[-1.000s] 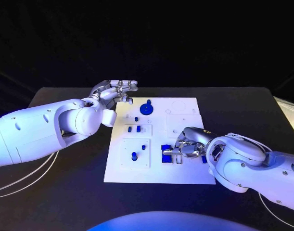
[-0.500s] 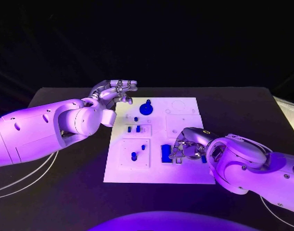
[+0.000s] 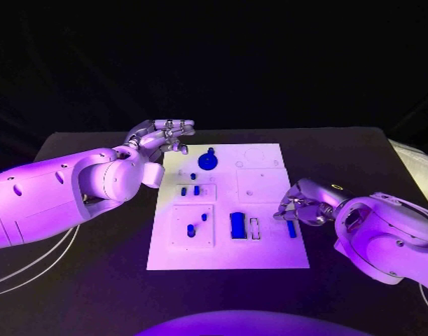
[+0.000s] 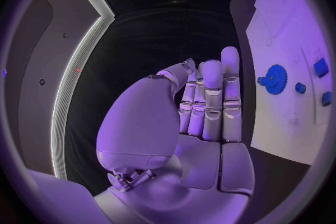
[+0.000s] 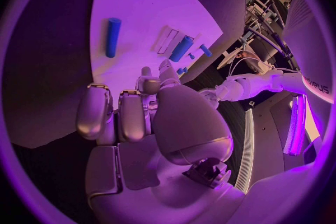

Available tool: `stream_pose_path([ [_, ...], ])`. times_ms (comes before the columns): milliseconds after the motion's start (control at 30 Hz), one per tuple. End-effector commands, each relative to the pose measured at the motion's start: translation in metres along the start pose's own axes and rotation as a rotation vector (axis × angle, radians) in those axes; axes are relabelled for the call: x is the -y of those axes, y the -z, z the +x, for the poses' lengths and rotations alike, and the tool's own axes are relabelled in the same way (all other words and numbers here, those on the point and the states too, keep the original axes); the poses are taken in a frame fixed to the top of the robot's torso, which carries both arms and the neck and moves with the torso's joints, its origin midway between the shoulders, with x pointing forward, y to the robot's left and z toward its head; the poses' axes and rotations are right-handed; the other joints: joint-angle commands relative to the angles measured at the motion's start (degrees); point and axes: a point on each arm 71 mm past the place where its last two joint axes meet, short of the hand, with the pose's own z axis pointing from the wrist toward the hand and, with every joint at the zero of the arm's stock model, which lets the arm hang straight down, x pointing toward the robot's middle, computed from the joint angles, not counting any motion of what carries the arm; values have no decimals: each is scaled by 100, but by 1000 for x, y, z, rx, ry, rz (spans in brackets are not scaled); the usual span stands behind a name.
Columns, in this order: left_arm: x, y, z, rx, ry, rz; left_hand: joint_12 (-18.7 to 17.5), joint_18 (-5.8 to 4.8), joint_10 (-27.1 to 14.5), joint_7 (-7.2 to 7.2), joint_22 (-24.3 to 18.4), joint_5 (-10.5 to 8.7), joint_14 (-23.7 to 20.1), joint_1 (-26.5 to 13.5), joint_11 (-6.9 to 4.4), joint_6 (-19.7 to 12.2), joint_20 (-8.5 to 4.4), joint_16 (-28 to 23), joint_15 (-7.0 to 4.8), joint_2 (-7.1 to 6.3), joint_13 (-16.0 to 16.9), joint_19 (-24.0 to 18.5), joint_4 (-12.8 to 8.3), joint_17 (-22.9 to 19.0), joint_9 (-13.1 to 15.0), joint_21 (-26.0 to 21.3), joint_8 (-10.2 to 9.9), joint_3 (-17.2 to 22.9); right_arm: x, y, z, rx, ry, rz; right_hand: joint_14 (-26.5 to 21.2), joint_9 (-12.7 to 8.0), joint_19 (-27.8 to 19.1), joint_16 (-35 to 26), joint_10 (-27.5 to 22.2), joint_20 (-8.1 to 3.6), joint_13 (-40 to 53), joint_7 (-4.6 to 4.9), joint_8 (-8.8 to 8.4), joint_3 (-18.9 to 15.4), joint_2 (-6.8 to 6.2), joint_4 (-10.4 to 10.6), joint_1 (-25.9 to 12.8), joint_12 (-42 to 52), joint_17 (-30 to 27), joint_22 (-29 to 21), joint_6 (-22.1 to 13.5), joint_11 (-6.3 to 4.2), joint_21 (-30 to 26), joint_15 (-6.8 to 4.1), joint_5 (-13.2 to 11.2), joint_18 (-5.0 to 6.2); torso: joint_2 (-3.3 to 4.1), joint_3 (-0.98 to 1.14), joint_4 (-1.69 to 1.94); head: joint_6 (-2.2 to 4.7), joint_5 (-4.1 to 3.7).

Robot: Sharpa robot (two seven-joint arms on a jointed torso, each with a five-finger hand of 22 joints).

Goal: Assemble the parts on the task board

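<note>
Fingers (image 4: 211, 102) of the left hand (image 3: 160, 136) are held straight and close together, side by side, with nothing in them. That hand hangs just past the far left corner of the task board (image 3: 224, 255), over the black worktop (image 3: 92, 280), and it does not touch the board.

The right hand (image 3: 305, 207) sits at the right edge of the task board, about halfway down it. Its fingers (image 5: 93, 115) are curled in (the thumb is bent over in front of them), and I cannot tell if they pinch anything. A thin blue stick (image 3: 291, 229) lies on the board just beside those fingers.

On the task board, a round blue gear (image 3: 208, 161) with a little knob on top stands near the far left corner, close to the left hand. A bit nearer than the gear there are two small blue pegs (image 3: 190, 190) in a raised white square. Nearer again, another white square holds two more small blue pieces (image 3: 197, 222). In the middle of the board a long blue block (image 3: 237, 225) lies flat, and right next to it, on the side of the right hand, is a thin open slot (image 3: 255, 229). The blue stick is on the other side of that slot, apart from the block
</note>
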Motion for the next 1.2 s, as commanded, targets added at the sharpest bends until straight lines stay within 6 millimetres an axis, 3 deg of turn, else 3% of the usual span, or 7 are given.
stream_pose_path([
  [33, 1, 0, 3, -22, 3, 8, 14, 68, -53, 24, -6, 25, -43, 1, -4, -11, 2, -38, 5, 79, 9, -13, 12, -7, -8, -33, 25, -36, 11, 7, -7, 23, -46, -2, 265, -9, -1, -35, -39, 15, -35, 12, -48, 31, -3, -11, 82, -66, -5, -6, -49, 26, -38, 36, 38, -19, -7, 0, -36, 29, -53],
  [267, 1, 0, 4, -26, 4, 7, 14, 68, -53, 24, -6, 25, -43, 1, -4, -11, 2, -38, 5, 79, 9, -13, 12, -7, -8, -33, 25, -36, 35, 13, -11, 12, 42, 70, 262, -8, -2, -42, -61, 24, -83, 16, -64, 17, -3, 23, 46, -142, -10, -3, -5, 33, -39, 44, 48, -19, -2, 23, -76, 43, -86],
  [467, 0, 0, 5, -28, 5, 7, 14, 68, -53, 24, -6, 25, -43, 1, -4, -11, 2, -38, 5, 79, 9, -13, 12, -7, -8, -33, 25, -36, 41, 12, -5, -16, 101, 109, 261, 4, -6, -48, -43, 29, -88, 2, -75, -29, -12, 124, -70, -164, -11, -6, 72, 27, -43, 42, 30, -17, 1, 18, -48, 29, -117],
  [1200, 0, 0, 2, -23, 4, 4, 14, 68, -53, 24, -6, 25, -43, 1, -4, -11, 2, -38, 5, 79, 9, -13, 12, -7, -8, -33, 25, -36, 27, 0, 17, -58, 156, 76, 256, 18, -17, -72, -23, 29, -79, -6, -110, -124, -99, 281, -221, -180, -34, -24, 123, 25, -56, 41, 33, -13, -4, 12, -54, -12, -78],
])
